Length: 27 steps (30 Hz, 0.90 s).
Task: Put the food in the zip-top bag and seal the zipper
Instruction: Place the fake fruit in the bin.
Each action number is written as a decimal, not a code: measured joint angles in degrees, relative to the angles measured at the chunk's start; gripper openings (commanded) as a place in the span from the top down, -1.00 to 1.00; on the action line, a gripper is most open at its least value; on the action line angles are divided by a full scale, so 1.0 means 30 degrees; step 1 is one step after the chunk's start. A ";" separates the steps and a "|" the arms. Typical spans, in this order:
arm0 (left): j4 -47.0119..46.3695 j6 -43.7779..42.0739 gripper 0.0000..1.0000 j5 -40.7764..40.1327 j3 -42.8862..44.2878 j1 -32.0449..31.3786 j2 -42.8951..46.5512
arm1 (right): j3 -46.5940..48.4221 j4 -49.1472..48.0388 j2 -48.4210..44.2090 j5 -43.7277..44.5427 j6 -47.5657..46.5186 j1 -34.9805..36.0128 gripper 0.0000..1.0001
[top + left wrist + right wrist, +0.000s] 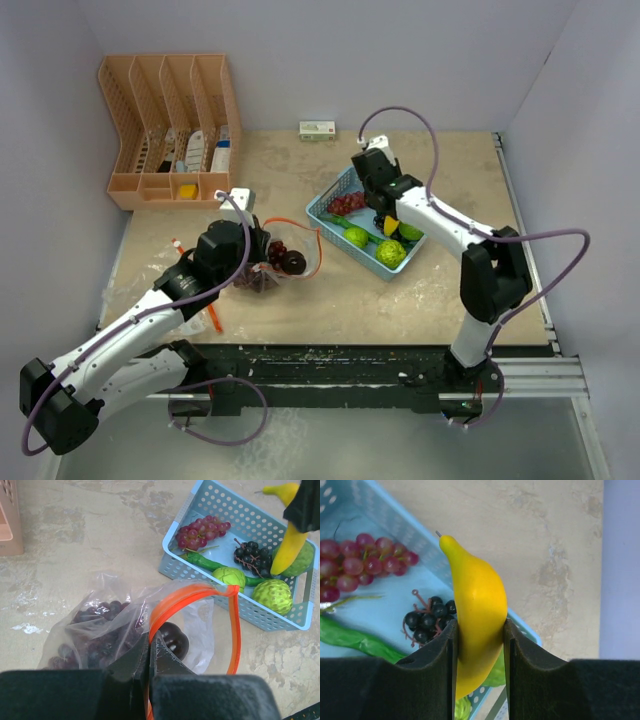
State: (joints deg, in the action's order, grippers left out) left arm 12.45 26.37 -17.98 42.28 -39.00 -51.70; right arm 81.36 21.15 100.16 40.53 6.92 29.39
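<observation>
The fingers [442, 665] of the right gripper [479, 625] are clenched on the banana [477, 595], one pad on each side of its middle. The banana is smooth, bright yellow and curved, with its pointed stem end up. It hangs over the light-blue basket [200, 510], but whether its lower end touches the fruit below cannot be told.

The left gripper [149, 639] is pinched tight on the rim of the zip-top bag [100, 625], which lies crumpled on the table just beside the basket. The bag's orange zipper [172, 605] stands open in a loop. Inside are dark purple grapes [95, 615] and a dark round fruit [172, 637] near the mouth.

The basket holds a bunch of red grapes [200, 532], a small black grape bunch [252, 557], a long green vegetable [210, 562] lying across the middle, and bumpy lime-green fruits [272, 595] along the near wall.

A peach desk organiser [170, 120] stands in the far left corner, and a small box [317, 130] lies at the far edge, both well apart from the bag.
</observation>
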 measured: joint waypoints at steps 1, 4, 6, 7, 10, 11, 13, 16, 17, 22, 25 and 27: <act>0.0000 0.0000 1.00 0.0000 0.0000 0.0000 0.0000 | -0.0036 -0.0044 0.0284 0.0306 -0.0284 0.0321 0.57; 0.0007 0.0000 1.00 0.0000 0.0000 0.0000 0.0000 | -0.0226 -0.0364 0.0860 0.0663 -0.1268 0.1341 0.56; 0.0007 0.0000 1.00 -0.0007 0.0000 0.0000 0.0000 | -0.0430 -0.0743 0.0903 0.0350 -0.1821 0.1814 0.55; 0.0007 0.0000 1.00 0.0000 0.0000 0.0000 0.0000 | -0.0481 -0.0889 0.0903 0.0109 -0.2033 0.1982 0.53; 0.0015 0.0000 1.00 -0.0015 0.0000 0.0000 0.0000 | -0.0787 -0.1676 0.0809 -0.1319 -0.2637 0.2193 0.22; 0.0015 0.0000 1.00 -0.0015 0.0000 0.0000 0.0007 | -0.0925 -0.1865 0.0758 -0.2062 -0.2834 0.2193 0.10; 0.0015 0.0000 1.00 -0.0015 0.0000 0.0000 0.0007 | -0.1078 -0.2018 0.0685 -0.3213 -0.3024 0.2193 -0.13; 0.0015 -0.0007 1.00 -0.0015 0.0000 0.0000 0.0007 | -0.1253 -0.2178 0.0546 -0.4524 -0.3067 0.2193 -0.43; 0.0015 0.0000 1.00 -0.0015 0.0000 0.0000 0.0007 | -0.1297 -0.2193 0.0503 -0.4998 -0.3067 0.2193 -0.53; 0.0022 0.0000 1.00 -0.0015 0.0000 0.0000 0.0007 | -0.2004 -0.2630 -0.0583 -0.6710 -0.2834 0.2186 -0.77; 0.0036 0.0000 1.00 -0.0015 0.0000 0.0000 0.0036 | -0.2171 -0.2834 -0.1617 -0.7599 -0.2076 0.1843 -0.72; 0.0058 0.0000 1.00 -0.0015 0.0000 0.0000 0.0095 | -0.1792 -0.2798 -0.1807 -0.8145 -0.1377 0.1268 -0.70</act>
State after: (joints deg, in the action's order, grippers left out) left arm 12.62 26.37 -18.02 42.28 -39.00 -51.42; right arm 75.99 12.75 94.74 16.10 2.79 33.19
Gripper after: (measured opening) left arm 0.006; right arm 0.867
